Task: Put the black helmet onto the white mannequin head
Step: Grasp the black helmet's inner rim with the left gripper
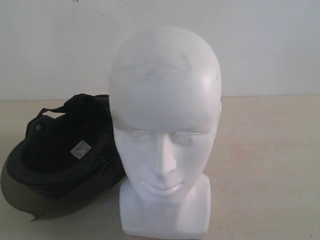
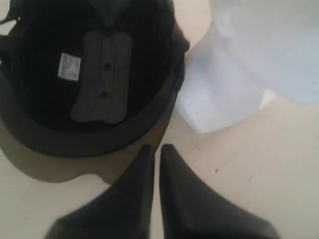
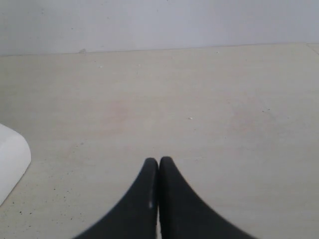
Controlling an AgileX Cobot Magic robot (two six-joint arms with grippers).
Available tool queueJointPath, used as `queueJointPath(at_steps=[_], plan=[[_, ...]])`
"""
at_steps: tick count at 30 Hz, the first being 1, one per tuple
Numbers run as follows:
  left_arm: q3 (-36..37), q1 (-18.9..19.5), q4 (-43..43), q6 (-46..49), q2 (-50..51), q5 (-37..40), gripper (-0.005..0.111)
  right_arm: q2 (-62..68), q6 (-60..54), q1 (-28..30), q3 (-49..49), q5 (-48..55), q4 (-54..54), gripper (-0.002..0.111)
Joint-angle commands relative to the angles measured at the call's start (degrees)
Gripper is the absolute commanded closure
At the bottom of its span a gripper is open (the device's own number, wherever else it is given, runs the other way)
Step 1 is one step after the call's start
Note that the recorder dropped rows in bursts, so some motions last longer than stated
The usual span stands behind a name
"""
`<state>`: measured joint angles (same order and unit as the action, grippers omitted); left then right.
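The left hand [image 2: 155,149] is pinched nearly closed and empty, its tips over the visor edge of the black helmet [image 2: 94,74]. The helmet lies opening-up on the counter [image 2: 249,189], just beside the white mannequin head [image 2: 224,94]. The right hand [image 3: 158,162], pressed closed, hangs over open counter. The exterior view shows neither hand.
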<state>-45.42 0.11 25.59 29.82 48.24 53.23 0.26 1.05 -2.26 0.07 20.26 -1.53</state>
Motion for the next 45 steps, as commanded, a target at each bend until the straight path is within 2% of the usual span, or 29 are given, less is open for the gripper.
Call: queueJointPath(at_steps=[1,6,7,21,25,30,39,45], plan=[[-1.6,-0.2,-1.8,6.7,7.2,1.2,0.086,-0.3,0.1,-0.1,-0.1,-1.0,0.4,0.108],[-1.6,-0.5,9.2,21.5,12.0,1.8,0.029,-0.3,0.1,-0.1,-0.1,-1.0,-0.4,0.108],[-1.6,-0.9,10.0,23.5,12.8,1.9,0.024,-0.3,0.1,-0.1,-0.1,-1.0,-0.4,0.108],[-1.5,-10.4,9.4,28.2,21.8,-5.3,0.027,-0.3,0.1,-0.1,-0.1,-1.0,-0.4,0.108],[-1.5,-12.0,9.3,30.9,24.1,-9.0,0.027,-0.3,0.1,-0.1,-0.1,-1.0,-0.4,0.108],[-1.5,-12.2,10.0,31.9,27.3,-12.3,0.027,-0.3,0.1,-0.1,-0.1,-1.0,-0.4,0.108],[-1.5,-12.2,14.0,39.4,32.3,-19.0,0.027,-0.3,0.1,-0.1,-0.1,-1.0,-0.4,0.108],[-1.5,-12.2,14.9,41.8,34.5,-20.6,0.027,-0.3,0.1,-0.1,-0.1,-1.0,-0.4,0.108]])
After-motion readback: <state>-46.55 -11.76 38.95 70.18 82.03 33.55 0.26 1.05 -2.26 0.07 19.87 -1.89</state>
